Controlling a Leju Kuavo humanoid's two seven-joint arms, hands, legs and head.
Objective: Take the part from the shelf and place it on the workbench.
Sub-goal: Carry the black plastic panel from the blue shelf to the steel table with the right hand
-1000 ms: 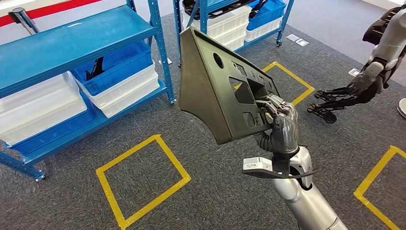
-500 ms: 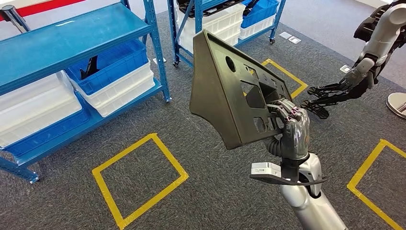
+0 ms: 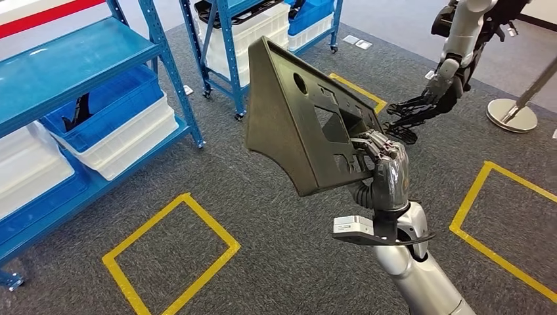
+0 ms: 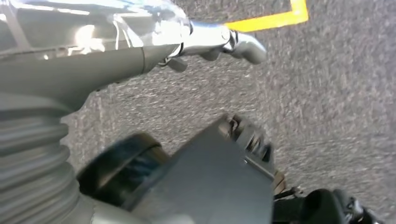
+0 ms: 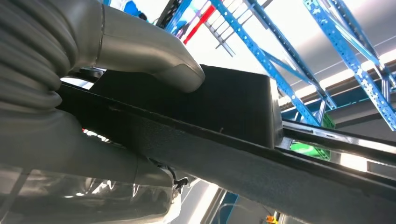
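Observation:
The part (image 3: 295, 125) is a large black moulded panel with several cut-outs, held upright and tilted over the grey carpet. My right hand (image 3: 387, 174) grips its lower right edge, fingers hooked into an opening. In the right wrist view the grey thumb (image 5: 154, 56) presses on the panel's dark edge (image 5: 233, 102). My left hand (image 4: 210, 37) hangs over the carpet with its thumb stretched out and nothing in it.
A blue shelf (image 3: 79, 59) with white and blue bins (image 3: 125, 131) stands at the left, and a second rack (image 3: 230, 39) behind it. Yellow taped squares (image 3: 171, 256) (image 3: 486, 216) mark the carpet. Another robot (image 3: 446, 72) and a stanchion base (image 3: 512, 115) stand far right.
The whole view has swung, so the shelves slide left and the other robot comes further into the picture. The panel stays in my right hand in the same grip.

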